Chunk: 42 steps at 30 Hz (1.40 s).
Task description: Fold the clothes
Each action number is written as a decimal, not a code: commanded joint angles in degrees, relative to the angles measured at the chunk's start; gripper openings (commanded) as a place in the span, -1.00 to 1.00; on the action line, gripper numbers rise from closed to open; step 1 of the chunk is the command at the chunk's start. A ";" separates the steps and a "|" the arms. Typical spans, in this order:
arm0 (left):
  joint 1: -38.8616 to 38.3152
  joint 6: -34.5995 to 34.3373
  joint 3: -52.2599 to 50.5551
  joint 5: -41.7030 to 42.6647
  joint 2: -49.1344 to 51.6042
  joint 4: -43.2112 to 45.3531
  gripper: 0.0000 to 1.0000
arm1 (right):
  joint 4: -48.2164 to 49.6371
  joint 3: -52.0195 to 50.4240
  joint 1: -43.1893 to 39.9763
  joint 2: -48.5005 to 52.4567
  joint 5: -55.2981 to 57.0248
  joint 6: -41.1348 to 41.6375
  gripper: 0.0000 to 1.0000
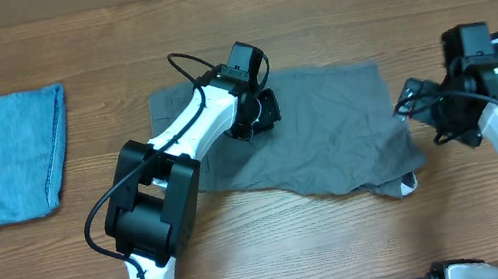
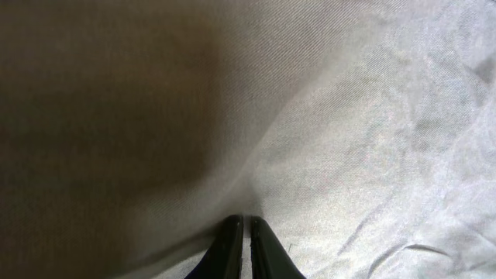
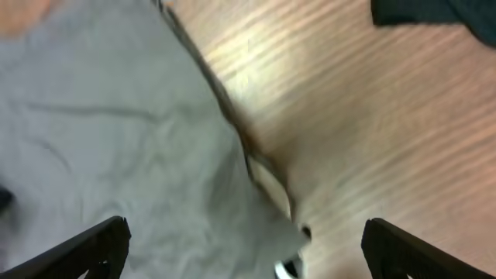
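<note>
A grey garment (image 1: pixel 328 132) lies spread and wrinkled on the middle of the table. My left gripper (image 1: pixel 259 110) is down on its upper left part. In the left wrist view the fingers (image 2: pixel 246 226) are pressed together on the grey cloth (image 2: pixel 364 116), and a ridge of fabric runs up from the tips. My right gripper (image 1: pixel 415 101) hovers at the garment's right edge. In the right wrist view it (image 3: pixel 248 248) is wide open and empty above the grey garment's (image 3: pixel 116 147) hemmed edge, with a button-like fitting (image 3: pixel 291 267) showing.
A folded blue denim piece (image 1: pixel 1 154) lies at the far left of the wooden table (image 1: pixel 276 245). A dark object (image 3: pixel 434 12) sits at the top right of the right wrist view.
</note>
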 commanded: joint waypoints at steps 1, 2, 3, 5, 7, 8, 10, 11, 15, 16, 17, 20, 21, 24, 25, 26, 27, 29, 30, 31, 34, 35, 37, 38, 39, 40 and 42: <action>0.33 1.42 0.44 0.31 1.20 -0.39 -0.81 | 3.02 0.44 -4.63 4.68 -9.94 -6.10 1.00; 0.33 1.62 0.44 0.28 1.20 -0.52 -0.81 | 3.52 0.44 -5.84 5.99 -12.22 -7.69 0.98; 0.33 2.05 0.44 0.28 1.20 -0.70 -0.81 | 3.78 0.44 -7.28 7.61 -14.16 -9.05 0.95; 0.33 2.73 0.44 0.26 1.20 -0.92 -0.81 | 4.04 0.44 -9.35 10.14 -16.13 -10.95 0.92; 0.33 3.10 0.44 0.28 1.20 -1.07 -0.80 | 4.17 0.44 -11.28 12.63 -17.81 -13.25 0.91; 0.33 3.10 0.44 0.28 1.20 -1.07 -0.79 | 4.17 0.44 -12.15 13.90 -19.08 -14.36 0.91; 0.31 3.08 0.44 0.28 1.20 -1.03 -0.78 | 4.17 0.44 -13.46 16.41 -22.77 -17.35 0.91; 0.31 3.06 0.44 0.28 1.20 -1.01 -0.78 | 4.17 0.44 -13.77 17.81 -24.76 -19.17 0.92; 0.22 3.06 0.44 0.26 1.20 -0.94 -0.77 | 4.15 0.44 -13.79 22.43 -28.61 -23.12 0.92; 0.20 3.08 0.44 0.28 1.20 -0.96 -0.77 | 4.15 0.44 -13.79 23.34 -28.68 -23.12 0.92; 0.20 3.08 0.44 0.28 1.20 -1.01 -0.77 | 4.20 0.44 -13.79 23.93 -28.68 -23.12 0.92; 0.20 3.74 0.44 0.28 1.20 -1.05 -0.77 | 4.20 0.44 -13.79 25.03 -28.87 -23.56 0.91; 0.20 3.87 0.44 0.22 1.20 -1.05 -0.76 | 4.15 0.39 -13.79 25.07 -28.89 -23.54 0.91; 0.15 4.15 0.44 0.13 1.20 -1.03 -0.76 | 4.22 0.11 -13.79 25.07 -30.05 -24.11 0.89; 0.13 4.15 0.44 0.11 1.20 -1.03 -0.75 | 4.44 -0.17 -13.79 25.07 -31.30 -25.00 0.89; 0.15 4.15 0.44 0.09 1.20 -1.03 -0.76 | 4.96 -0.83 -13.79 25.07 -33.40 -26.18 0.89; 0.15 4.15 0.44 0.09 1.20 -1.03 -0.76 | 5.70 -1.49 -13.79 25.07 -34.12 -26.14 0.89; 0.15 4.15 0.44 0.07 1.20 -1.01 -0.76 | 7.41 -2.95 -13.79 25.07 -34.49 -26.08 0.89; 0.15 4.15 0.44 0.07 1.20 -1.03 -0.76 | 8.68 -4.15 -13.79 25.07 -34.49 -26.05 0.89; 0.15 4.15 0.44 0.07 1.20 -1.03 -0.76 | 9.62 -5.14 -13.79 25.07 -34.49 -25.92 0.89; 0.15 4.15 0.44 0.11 1.20 -1.05 -0.75 | 13.33 -7.96 -13.79 25.07 -35.78 -25.64 0.87; 0.13 4.15 0.44 0.11 1.20 -1.05 -0.75 | 14.40 -8.66 -13.79 25.07 -36.61 -25.66 0.86; 0.13 4.17 0.44 0.11 1.20 -1.05 -0.75 | 15.87 -9.66 -13.79 25.07 -38.82 -25.68 0.82; 0.13 4.17 0.44 0.11 1.20 -1.05 -0.75 | 16.50 -10.14 -13.77 25.07 -40.19 -25.70 0.79; 0.11 4.15 0.44 0.11 1.20 -1.03 -0.75 | 17.42 -10.78 -13.75 25.07 -41.79 -25.68 0.77; 0.11 4.15 0.44 0.11 1.20 -1.03 -0.75 | 17.94 -11.19 -13.75 25.07 -42.60 -25.68 0.74; 0.11 4.15 0.44 0.09 1.20 -1.01 -0.75 | 19.85 -12.66 -13.73 25.07 -44.19 -25.64 0.52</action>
